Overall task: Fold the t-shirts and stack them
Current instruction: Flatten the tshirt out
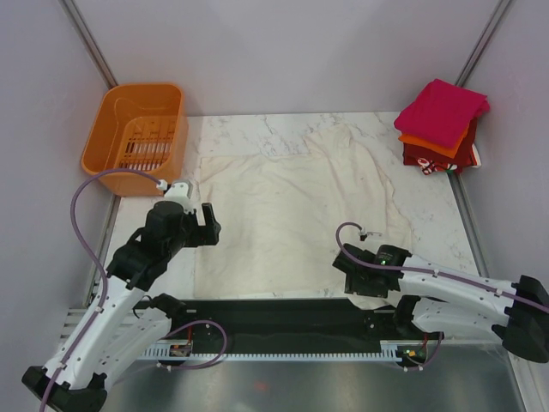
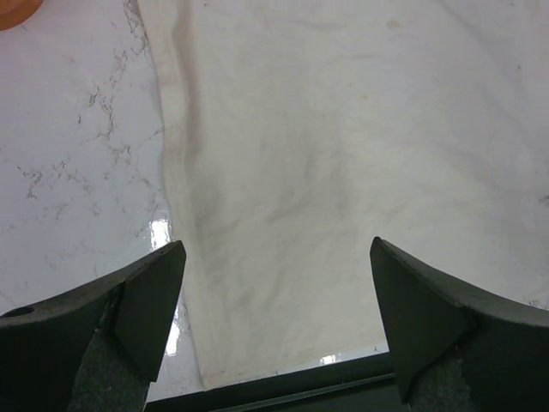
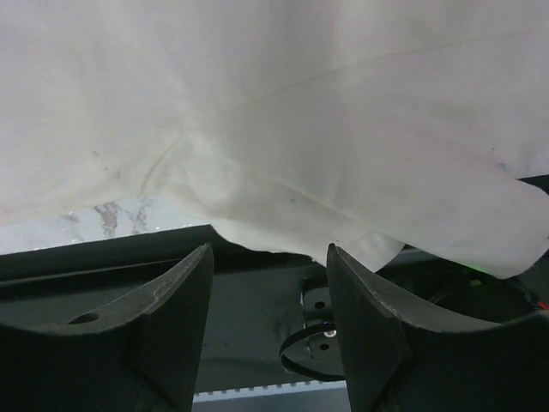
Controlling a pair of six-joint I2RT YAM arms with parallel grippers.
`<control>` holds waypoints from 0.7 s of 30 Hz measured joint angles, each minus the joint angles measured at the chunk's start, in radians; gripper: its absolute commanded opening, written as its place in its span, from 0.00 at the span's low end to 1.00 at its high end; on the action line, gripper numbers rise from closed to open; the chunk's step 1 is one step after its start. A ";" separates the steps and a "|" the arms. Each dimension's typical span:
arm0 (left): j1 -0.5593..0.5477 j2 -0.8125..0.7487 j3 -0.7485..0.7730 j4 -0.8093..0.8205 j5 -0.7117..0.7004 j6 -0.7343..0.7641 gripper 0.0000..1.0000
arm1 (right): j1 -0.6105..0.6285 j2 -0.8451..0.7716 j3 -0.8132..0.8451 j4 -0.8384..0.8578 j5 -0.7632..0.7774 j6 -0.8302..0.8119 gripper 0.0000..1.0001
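Bench (image 1: 429, 227) has the cream t-shirt (image 1: 292, 215) spread flat, ready for folding. The folded stack (image 1: 442, 124) is parked in the far-right corner. Left claw (image 2: 274, 292) gapes wide above the near-left hem, and right claw (image 3: 270, 292), also parted and empty, faces the overhanging near-right corner, probably for a two-corner pinch.

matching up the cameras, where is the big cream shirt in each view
Top external: cream shirt spread flat, mid-picture.
Left wrist: cream shirt fills centre and right, its left hem showing.
Right wrist: cream shirt fills the upper half, hem overhanging.
Shared landmark: black strip along the near edge.
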 measured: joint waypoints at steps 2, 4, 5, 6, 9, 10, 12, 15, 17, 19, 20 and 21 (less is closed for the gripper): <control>0.000 -0.005 0.000 0.000 0.000 0.000 0.97 | 0.000 0.042 0.003 -0.010 0.011 0.008 0.66; 0.000 -0.002 0.000 0.000 0.000 -0.001 0.96 | 0.000 0.103 0.012 -0.018 0.016 0.010 0.68; 0.000 -0.002 0.000 0.000 0.000 -0.001 0.97 | 0.000 0.128 0.017 -0.020 0.016 0.008 0.68; 0.000 -0.002 0.000 0.000 0.000 -0.001 0.97 | 0.000 0.158 0.025 -0.023 0.014 0.006 0.68; 0.000 0.001 0.000 0.000 0.000 -0.001 0.97 | 0.000 0.230 0.047 -0.019 -0.003 -0.013 0.63; 0.000 0.000 0.000 0.000 0.000 -0.001 0.97 | 0.000 0.245 0.051 -0.015 -0.012 -0.019 0.59; 0.000 -0.005 0.000 0.000 0.000 -0.001 0.97 | 0.000 0.256 0.051 -0.005 -0.039 -0.030 0.57; 0.000 -0.019 0.000 0.000 0.000 -0.001 0.98 | 0.000 0.254 0.021 0.048 -0.106 -0.037 0.59; 0.000 -0.026 0.000 0.000 0.000 -0.001 0.98 | 0.002 0.254 -0.034 0.092 -0.163 -0.036 0.60; 0.000 -0.030 0.000 0.000 0.000 -0.001 0.98 | -0.001 0.246 -0.055 0.103 -0.183 -0.035 0.61; 0.000 -0.030 0.000 0.000 0.000 -0.001 0.98 | -0.001 0.243 -0.056 0.106 -0.185 -0.036 0.61; 0.000 -0.029 0.000 0.000 0.000 -0.001 0.98 | 0.000 0.242 -0.057 0.107 -0.185 -0.036 0.61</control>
